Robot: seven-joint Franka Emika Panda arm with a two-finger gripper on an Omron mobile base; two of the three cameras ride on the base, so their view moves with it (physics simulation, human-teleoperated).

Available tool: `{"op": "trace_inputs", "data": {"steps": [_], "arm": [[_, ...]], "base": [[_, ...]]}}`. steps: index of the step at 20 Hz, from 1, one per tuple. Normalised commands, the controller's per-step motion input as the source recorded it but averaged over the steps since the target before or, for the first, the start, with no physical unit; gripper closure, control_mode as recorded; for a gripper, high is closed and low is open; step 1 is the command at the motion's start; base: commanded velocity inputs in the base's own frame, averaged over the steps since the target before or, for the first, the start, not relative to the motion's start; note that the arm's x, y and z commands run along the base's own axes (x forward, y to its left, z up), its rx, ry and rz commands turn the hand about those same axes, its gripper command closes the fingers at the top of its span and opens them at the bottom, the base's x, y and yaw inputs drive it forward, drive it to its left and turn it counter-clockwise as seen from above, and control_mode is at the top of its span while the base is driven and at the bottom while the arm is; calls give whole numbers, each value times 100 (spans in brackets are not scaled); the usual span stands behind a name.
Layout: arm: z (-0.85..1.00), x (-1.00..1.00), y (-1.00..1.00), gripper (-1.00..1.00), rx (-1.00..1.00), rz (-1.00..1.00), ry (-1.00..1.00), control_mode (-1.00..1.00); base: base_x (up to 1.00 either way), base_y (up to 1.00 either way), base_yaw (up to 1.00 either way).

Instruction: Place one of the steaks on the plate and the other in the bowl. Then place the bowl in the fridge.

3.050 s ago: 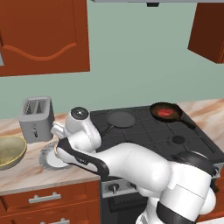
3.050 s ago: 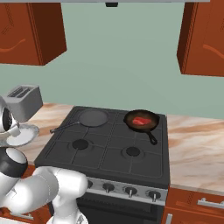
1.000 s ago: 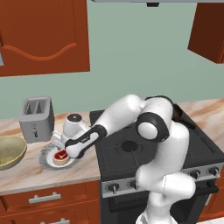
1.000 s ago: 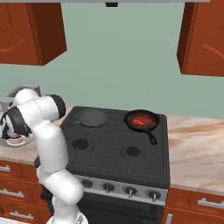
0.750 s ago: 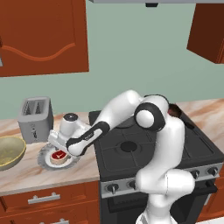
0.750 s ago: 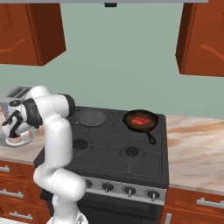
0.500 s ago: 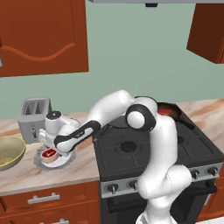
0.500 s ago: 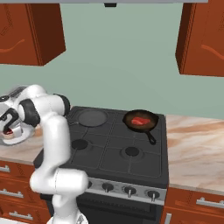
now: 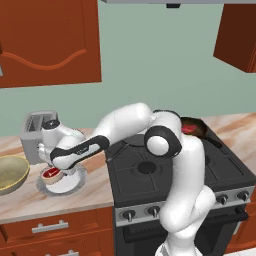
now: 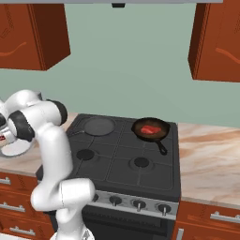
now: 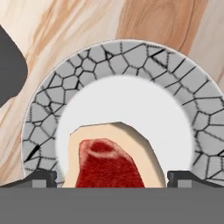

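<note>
One steak (image 11: 109, 162), red with a pale fat rim, is held just over the white plate (image 11: 131, 61) with the grey cracked-pattern rim. My gripper (image 11: 112, 179) holds it, one fingertip on either side of the steak. From the left base the gripper (image 9: 51, 168) is over the plate (image 9: 70, 185), left of the stove. The olive-yellow bowl (image 9: 10, 172) stands left of the plate. The other steak (image 10: 150, 129) lies in the dark frying pan (image 10: 151, 136) on the stove's back right burner. The fridge is out of view.
A grey toaster (image 9: 36, 134) stands against the wall behind the plate. The black stove (image 10: 122, 159) has a flat round griddle (image 10: 97, 125) on its back left burner. Red-brown cabinets (image 9: 47, 40) hang above. Marble counter (image 10: 206, 159) stretches right of the stove.
The hand has shifted a little left over the plate and the arm's elbow has swung. The jaws have spread slightly wider. The steak has moved left with the hand, held over the plate.
</note>
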Motion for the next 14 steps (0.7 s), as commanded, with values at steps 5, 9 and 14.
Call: {"op": "trace_inputs", "data": {"steps": [5, 9, 14], "arm": [[13, -13, -51, -100, 9, 0, 0, -100], [-62, 12, -26, -100, 0, 0, 2, -100], [-65, 50, 0, -100, -2, 0, 0, -100]], "base": [[0, 0, 0], [0, 0, 0], [0, 0, 0]]}}
